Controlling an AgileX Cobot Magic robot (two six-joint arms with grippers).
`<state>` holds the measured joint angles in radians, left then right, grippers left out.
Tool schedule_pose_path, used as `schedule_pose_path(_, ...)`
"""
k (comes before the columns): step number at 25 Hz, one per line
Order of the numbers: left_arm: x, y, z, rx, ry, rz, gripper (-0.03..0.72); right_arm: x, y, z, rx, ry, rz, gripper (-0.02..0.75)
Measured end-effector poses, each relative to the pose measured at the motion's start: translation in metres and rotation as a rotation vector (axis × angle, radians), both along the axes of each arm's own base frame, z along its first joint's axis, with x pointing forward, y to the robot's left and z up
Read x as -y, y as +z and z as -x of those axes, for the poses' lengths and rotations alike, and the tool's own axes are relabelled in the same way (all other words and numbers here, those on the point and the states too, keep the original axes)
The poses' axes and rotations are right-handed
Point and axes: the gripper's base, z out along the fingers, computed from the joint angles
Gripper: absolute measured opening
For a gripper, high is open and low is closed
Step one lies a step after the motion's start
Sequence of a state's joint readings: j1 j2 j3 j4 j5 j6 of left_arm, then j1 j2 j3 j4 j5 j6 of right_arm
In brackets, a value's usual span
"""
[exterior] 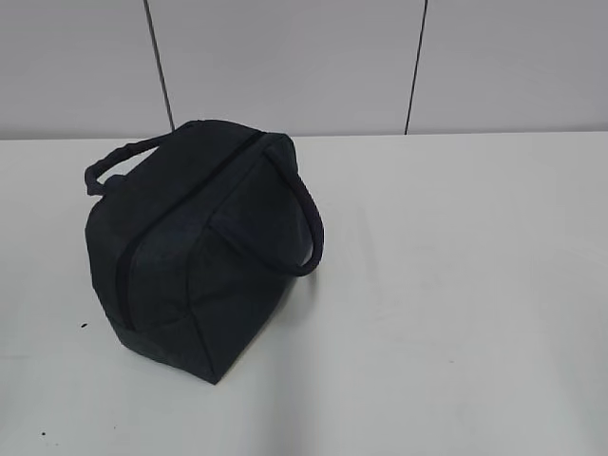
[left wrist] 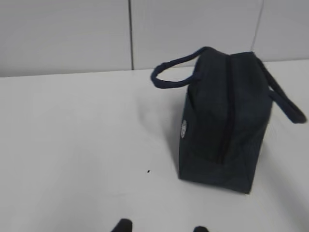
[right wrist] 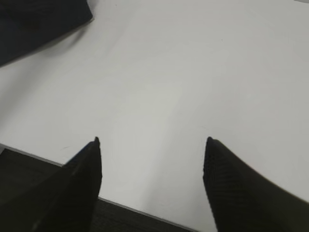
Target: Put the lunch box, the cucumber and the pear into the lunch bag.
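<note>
The dark navy lunch bag (exterior: 195, 242) stands on the white table (exterior: 456, 285) left of centre, its top zipper closed and its two looped handles hanging to either side. It also shows in the left wrist view (left wrist: 224, 121) and as a corner in the right wrist view (right wrist: 38, 21). My left gripper (left wrist: 161, 227) is open and empty, well above the table in front of the bag. My right gripper (right wrist: 152, 142) is open and empty above the table's front edge. Neither arm shows in the exterior view. The lunch box, cucumber and pear are out of view.
A pale panelled wall (exterior: 304, 57) runs behind the table. The table's front edge (right wrist: 120, 205) lies under my right gripper, with dark floor below. A small dark speck (left wrist: 148, 170) lies on the table left of the bag.
</note>
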<state>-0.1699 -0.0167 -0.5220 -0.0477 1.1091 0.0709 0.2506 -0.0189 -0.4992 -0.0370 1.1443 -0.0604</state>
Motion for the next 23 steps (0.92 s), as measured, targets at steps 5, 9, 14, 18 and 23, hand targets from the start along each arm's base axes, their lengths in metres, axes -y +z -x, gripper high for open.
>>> schedule_pose_path(5,0.0009,0.0001,0.0000,0.002,0.069,0.000,0.242,-0.0006,0.0000,0.0004,0.000,-0.080,-0.001,0.512)
schedule_pose_path(9,0.0011,0.0001,-0.0001,0.002,0.090,0.000,0.242,-0.0006,0.0000,0.0004,0.000,-0.097,0.000,0.512)
schedule_pose_path(14,0.0014,0.0001,-0.0001,0.002,0.109,0.000,0.242,-0.0006,0.0000,0.0004,0.000,-0.098,0.000,0.512)
schedule_pose_path(18,0.0014,0.0001,-0.0001,0.002,0.109,0.000,0.242,-0.0006,0.0000,0.0004,0.000,-0.099,-0.001,0.512)
schedule_pose_path(23,0.0014,0.0001,-0.0001,0.002,0.109,0.000,0.241,-0.0006,0.0000,0.0004,0.000,-0.099,-0.001,0.512)
